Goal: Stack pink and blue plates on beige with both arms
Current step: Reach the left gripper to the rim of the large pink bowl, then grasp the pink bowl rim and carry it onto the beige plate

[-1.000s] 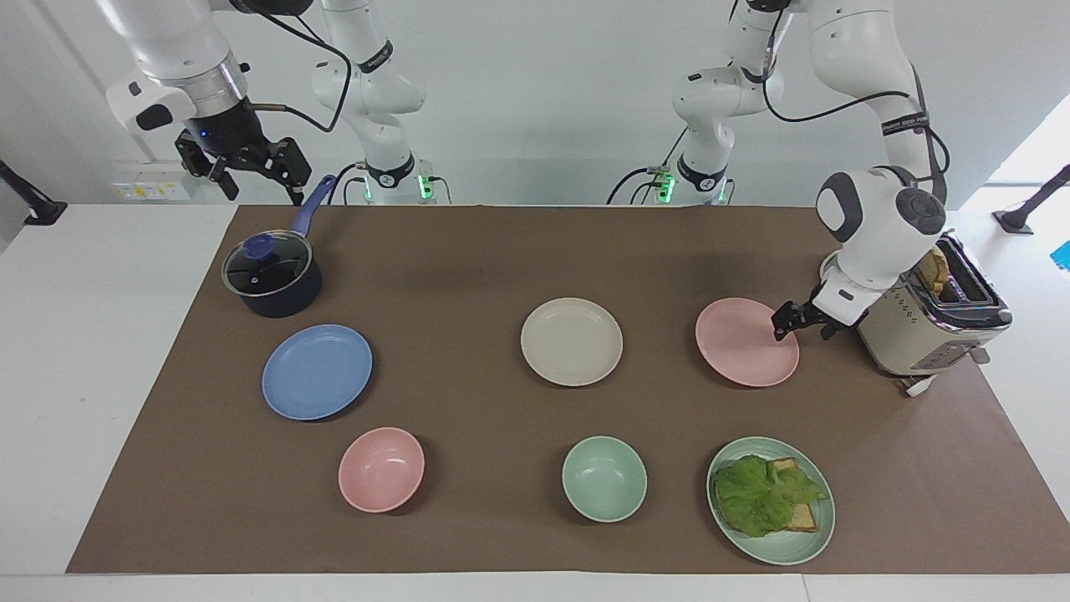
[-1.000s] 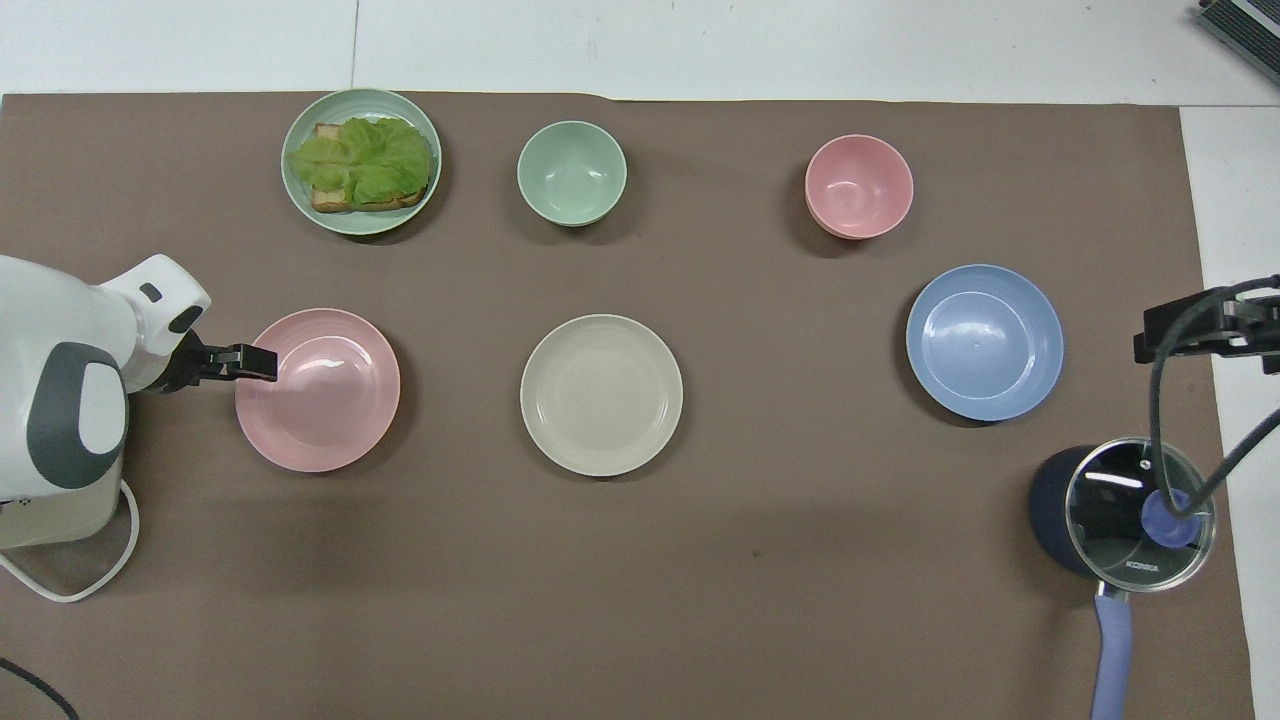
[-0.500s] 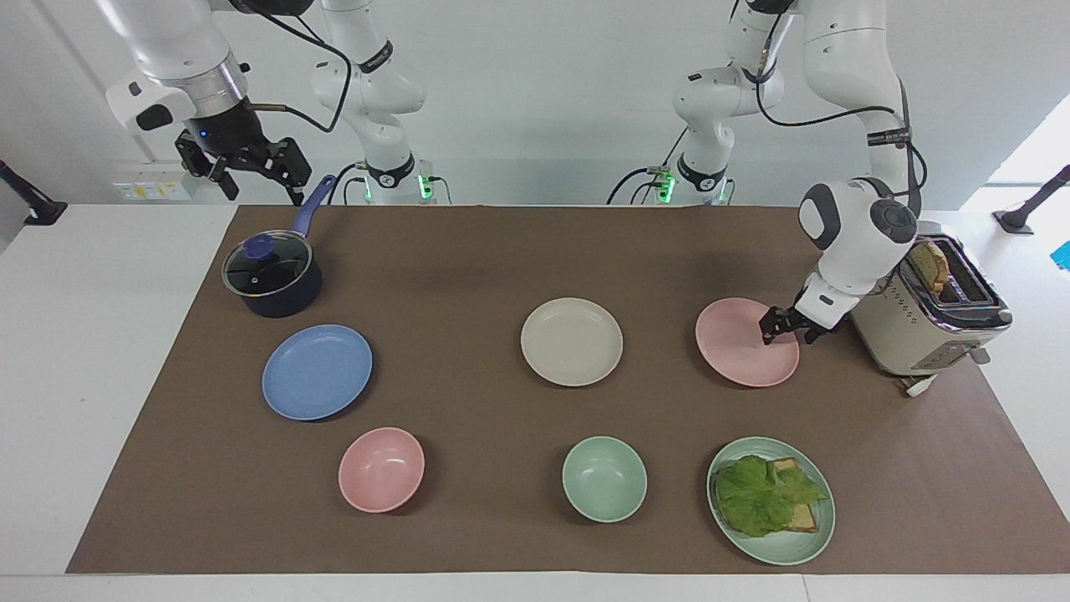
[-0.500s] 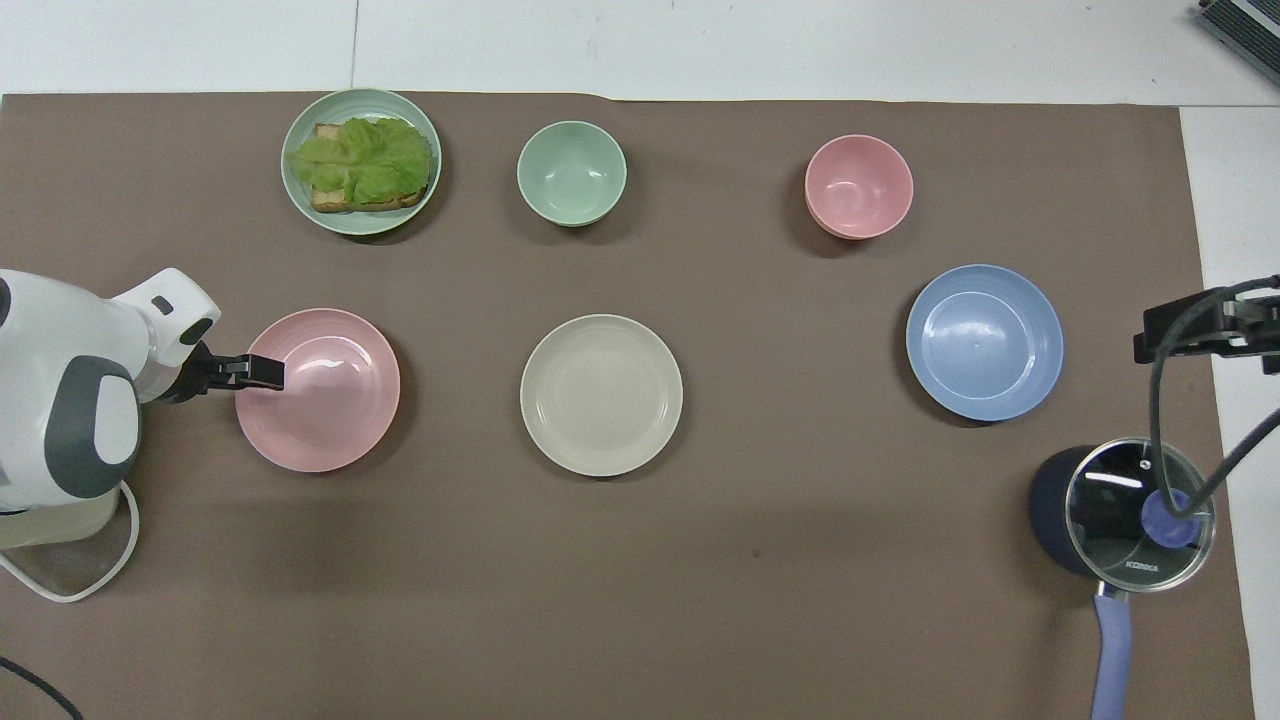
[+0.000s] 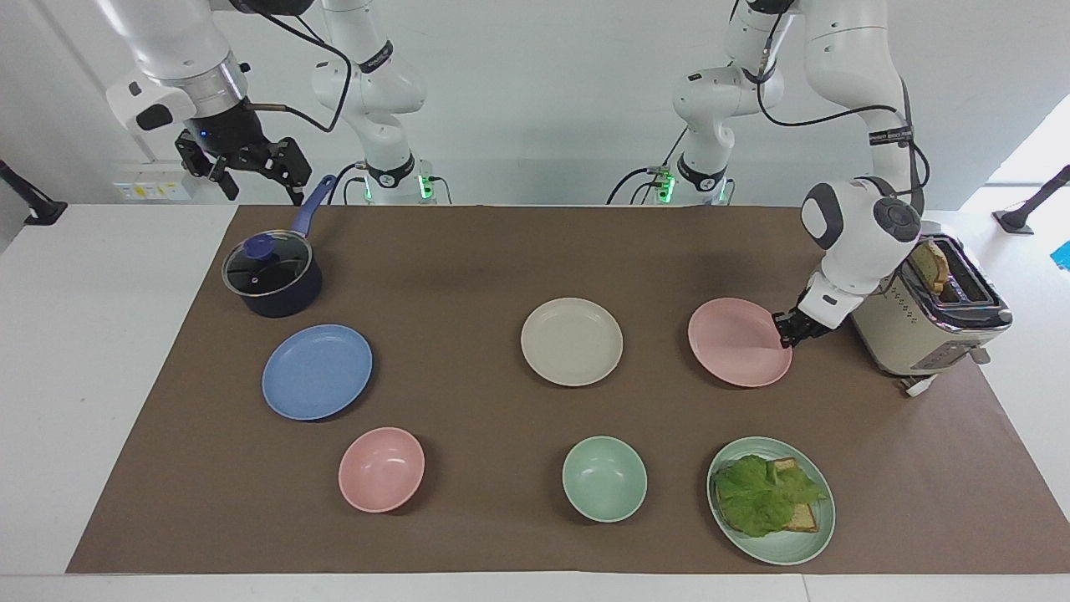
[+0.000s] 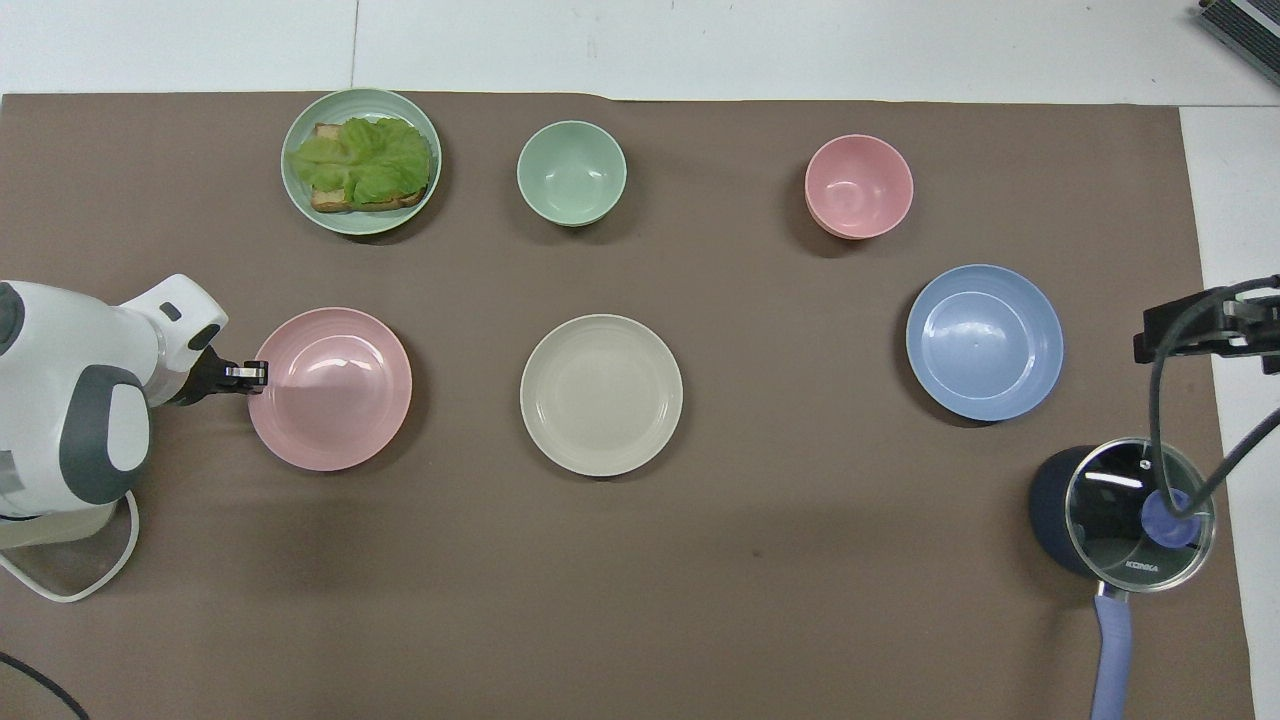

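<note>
My two arms [image 5: 853,50] were glossy white jointed tubes, grey caps on the elbow above the left gripper [image 5: 790,328], ribbed metal wrist and black block above the right gripper [image 5: 251,167], black cables looped alongside, green lights at the bases.

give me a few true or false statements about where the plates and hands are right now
1. The left hand is shut on the pink plate's rim. True.
2. The blue plate sits on the beige plate. False: it lies apart, toward the right arm's end.
3. The right hand holds the blue plate. False: it hangs open above the table edge by the saucepan.
4. The beige plate is empty. True.
5. Lettuce lies on the pink plate. False: it lies on the mint-green plate.
</note>
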Motion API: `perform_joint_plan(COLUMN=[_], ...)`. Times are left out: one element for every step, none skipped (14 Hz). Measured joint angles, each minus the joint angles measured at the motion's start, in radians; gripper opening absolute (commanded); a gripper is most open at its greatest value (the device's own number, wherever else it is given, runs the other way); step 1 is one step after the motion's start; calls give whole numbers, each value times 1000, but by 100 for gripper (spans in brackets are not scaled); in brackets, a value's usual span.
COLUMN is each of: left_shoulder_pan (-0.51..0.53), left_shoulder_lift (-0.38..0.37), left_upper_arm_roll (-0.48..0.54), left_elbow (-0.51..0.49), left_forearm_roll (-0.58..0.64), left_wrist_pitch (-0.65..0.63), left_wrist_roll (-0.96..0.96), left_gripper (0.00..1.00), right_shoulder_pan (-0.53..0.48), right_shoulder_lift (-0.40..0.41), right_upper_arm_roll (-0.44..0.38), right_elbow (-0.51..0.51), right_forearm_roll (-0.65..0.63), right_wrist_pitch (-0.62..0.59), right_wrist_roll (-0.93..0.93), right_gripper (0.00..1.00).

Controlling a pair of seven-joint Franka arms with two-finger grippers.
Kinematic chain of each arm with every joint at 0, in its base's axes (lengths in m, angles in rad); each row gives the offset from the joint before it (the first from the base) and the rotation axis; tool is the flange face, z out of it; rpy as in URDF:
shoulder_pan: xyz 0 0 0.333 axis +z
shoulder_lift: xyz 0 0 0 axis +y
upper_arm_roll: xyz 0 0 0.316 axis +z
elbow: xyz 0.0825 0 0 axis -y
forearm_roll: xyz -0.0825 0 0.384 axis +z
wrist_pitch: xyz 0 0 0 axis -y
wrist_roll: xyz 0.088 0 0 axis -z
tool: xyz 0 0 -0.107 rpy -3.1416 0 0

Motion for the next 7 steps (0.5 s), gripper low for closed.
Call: perform_joint_plan(left_shoulder_pan=[0, 0, 0, 0, 0, 0, 0], left_shoulder_lift=[0, 0, 0, 0, 0, -1, -6], left_upper_arm_roll=[-1, -1, -1, 0, -1, -2, -4], left_elbow=[21, 46, 71, 91, 108, 121, 133], left_forearm_roll=[0, 0, 0, 0, 0, 0, 0], left_wrist_pitch=[-31, -64, -95, -120, -141, -159, -181], left_wrist_roll=[0, 0, 0, -1, -2, -3, -10], left_gripper=[0, 0, 0, 0, 0, 0, 0], right_shoulder_pan=[0, 0, 0, 0, 0, 0, 0], right_shoulder_lift=[0, 0, 0, 0, 0, 0, 0], right_upper_arm_roll=[0, 0, 0, 0, 0, 0, 0], right_elbow=[0, 0, 0, 0, 0, 0, 0], right_forearm_roll=[0, 0, 0, 0, 0, 0, 0], right_wrist_pitch=[0, 0, 0, 0, 0, 0, 0], right_wrist_roll=[0, 0, 0, 0, 0, 0, 0], right_gripper=[100, 100, 100, 100, 100, 100, 100])
